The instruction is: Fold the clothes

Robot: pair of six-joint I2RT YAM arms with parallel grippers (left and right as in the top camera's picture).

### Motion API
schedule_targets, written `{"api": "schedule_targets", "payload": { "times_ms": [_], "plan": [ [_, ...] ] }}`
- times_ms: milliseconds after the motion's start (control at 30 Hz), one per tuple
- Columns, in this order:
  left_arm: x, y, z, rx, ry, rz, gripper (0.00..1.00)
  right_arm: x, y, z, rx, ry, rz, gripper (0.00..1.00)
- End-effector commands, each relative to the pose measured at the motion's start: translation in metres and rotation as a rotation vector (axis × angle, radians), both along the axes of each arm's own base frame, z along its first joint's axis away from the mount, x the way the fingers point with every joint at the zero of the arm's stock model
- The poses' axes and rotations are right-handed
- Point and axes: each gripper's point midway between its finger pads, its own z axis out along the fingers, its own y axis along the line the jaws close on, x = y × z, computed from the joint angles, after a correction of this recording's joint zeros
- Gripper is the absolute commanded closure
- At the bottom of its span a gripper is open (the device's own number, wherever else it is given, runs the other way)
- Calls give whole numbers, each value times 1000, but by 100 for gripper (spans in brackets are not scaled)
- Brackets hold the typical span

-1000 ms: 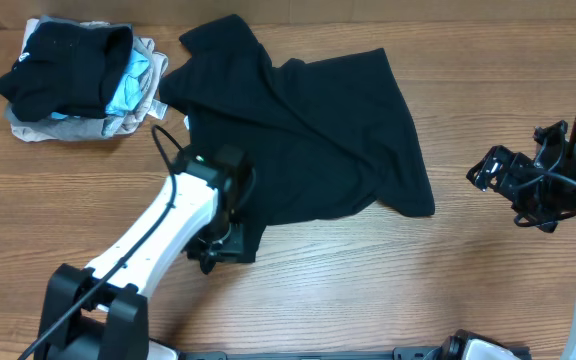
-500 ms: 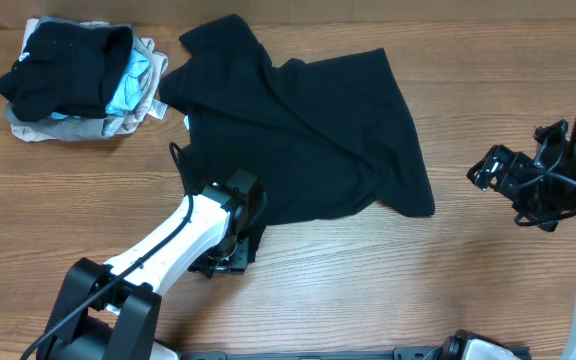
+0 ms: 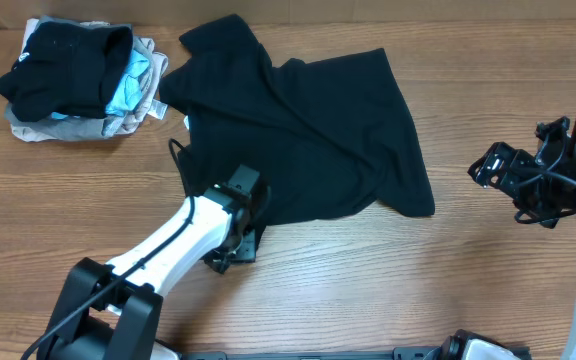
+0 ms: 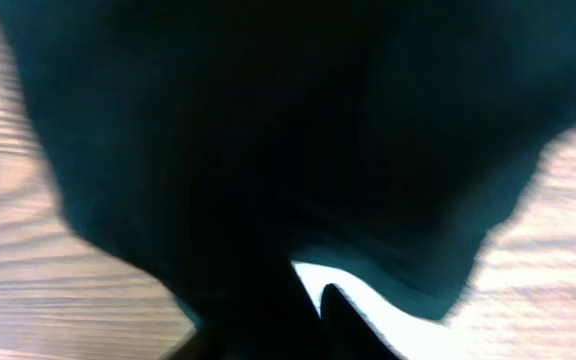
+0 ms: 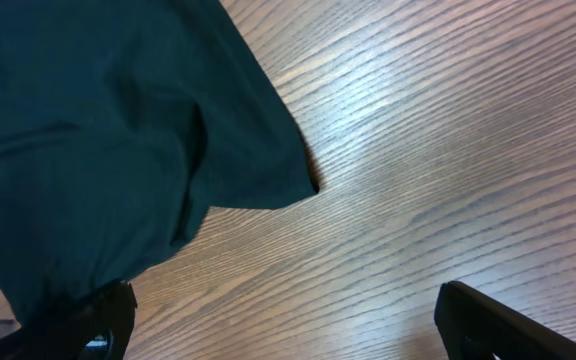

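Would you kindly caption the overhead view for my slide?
Left pincer at the near hem of the black shirt, right pincer off to its side, stacked garments top left.

wooden table (image 3: 488,90) | black shirt (image 3: 308,130) spread mid-table | garment pile (image 3: 73,80) — far-left corner

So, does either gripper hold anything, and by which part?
Left gripper: at the near hem of the plain black short-sleeved shirt, jaws hidden, cannot tell. Right gripper: open, holding nothing.

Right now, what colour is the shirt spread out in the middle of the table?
The shirt is plain black with no pattern. The overhead view shows it best.
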Motion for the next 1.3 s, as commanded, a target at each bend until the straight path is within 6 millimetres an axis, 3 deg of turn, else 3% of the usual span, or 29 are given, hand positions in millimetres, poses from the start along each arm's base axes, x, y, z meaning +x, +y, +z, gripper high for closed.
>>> {"api": "schedule_targets", "payload": {
  "times_ms": [0, 100, 200, 300, 400, 567, 800, 933, 1133, 1267],
  "plan": [
    [-21, -9, -7, -26, 49, -23, 92, 3, 2, 1, 0, -13, 9, 0],
    [-22, 2, -5, 24, 49, -5, 96, 3, 2, 1, -1, -14, 9, 1],
    [-11, 3, 11, 15, 34, 23, 96, 3, 2, 1, -1, -13, 9, 2],
    [9, 1, 48, -8, -23, 40, 96, 3, 2, 0, 1, -8, 8, 4],
    [25, 1, 97, -25, -131, 44, 96, 5, 1, -4, 9, 8, 1, 7],
    [29, 2, 141, -54, -224, 45, 96, 12, -1, -20, 32, 59, -15, 12],
    [17, 11, 152, -38, -220, 46, 96, 20, 18, -66, 75, 188, 51, 23],
    [19, 9, 177, -71, -282, 48, 96, 22, 38, -96, 100, 239, 85, 23],
    [20, 17, 207, -76, -379, 54, 96, 25, 56, -120, 102, 263, 117, 28],
    [21, 20, 208, -60, -392, 56, 96, 24, 62, -137, 104, 271, 97, 32]
  ]
}}
